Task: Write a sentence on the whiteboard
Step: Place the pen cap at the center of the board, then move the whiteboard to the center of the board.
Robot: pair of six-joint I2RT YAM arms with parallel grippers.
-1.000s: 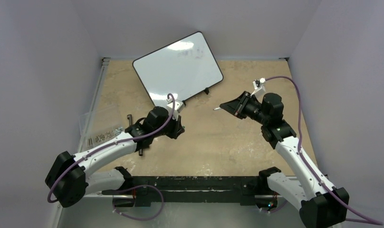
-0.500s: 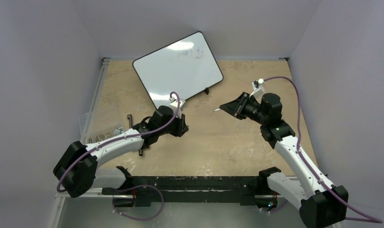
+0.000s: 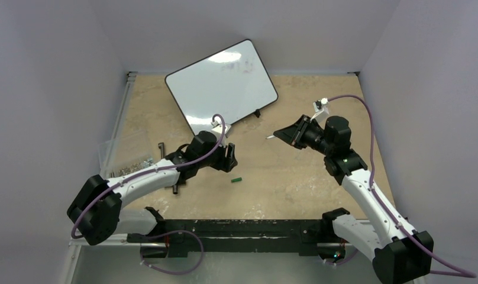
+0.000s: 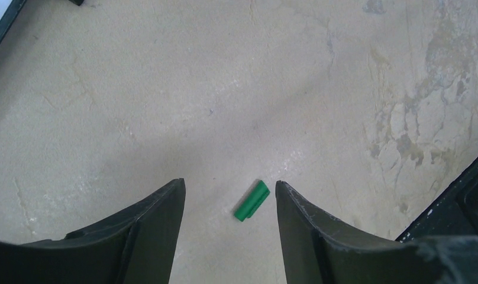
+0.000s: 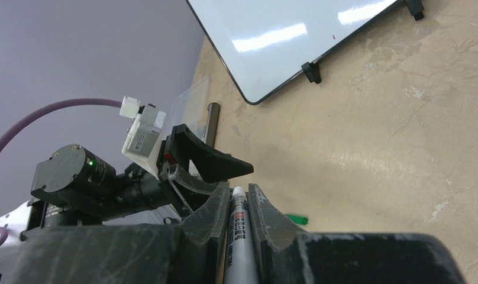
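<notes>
The whiteboard (image 3: 222, 83) leans at the back of the table, glossy white with a thin black frame and small black feet; it also shows in the right wrist view (image 5: 284, 35). No green lettering shows on it, only faint smudges near its top. My right gripper (image 3: 284, 135) is shut on a white marker (image 5: 236, 236), held above the table right of centre. My left gripper (image 3: 228, 160) is open and empty, just above the table. A small green marker cap (image 3: 236, 180) lies on the table; in the left wrist view the cap (image 4: 252, 200) lies between my open fingers.
A clear plastic bag of small metal parts (image 3: 130, 158) lies at the left edge. A dark rod-like tool (image 3: 161, 148) lies beside it. The black base rail (image 3: 242, 231) runs along the near edge. Purple walls enclose the table.
The left arm has moved only slightly, and its gripper has opened. The green cap now lies on the table below the left gripper; it did not show before. The right arm has held still.
</notes>
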